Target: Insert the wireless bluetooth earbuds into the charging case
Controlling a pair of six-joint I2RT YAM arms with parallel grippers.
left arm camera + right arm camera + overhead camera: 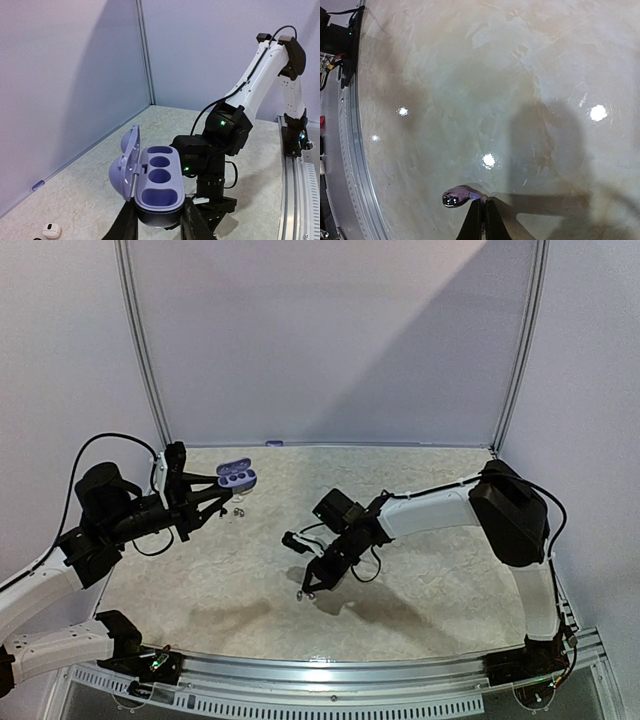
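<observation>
My left gripper (pixel 160 220) is shut on the base of the lavender charging case (pixel 159 180), which it holds up over the table with the lid swung open to the left. The case's wells look empty. In the top view the case (pixel 236 476) is at the back left. My right gripper (pixel 484 202) is shut, pinching the lilac end of a dark glossy earbud (pixel 456 196) just over the table. The top view shows this gripper (pixel 308 588) pointing down near the table's middle. A white earbud (pixel 51 230) lies on the table below the case.
Small loose buds (pixel 238 510) lie on the table under the left gripper. The right arm (pixel 220 145) stands just behind the case in the left wrist view. A metal rail (pixel 330 680) runs along the near edge, and white walls (pixel 320 340) close off the back.
</observation>
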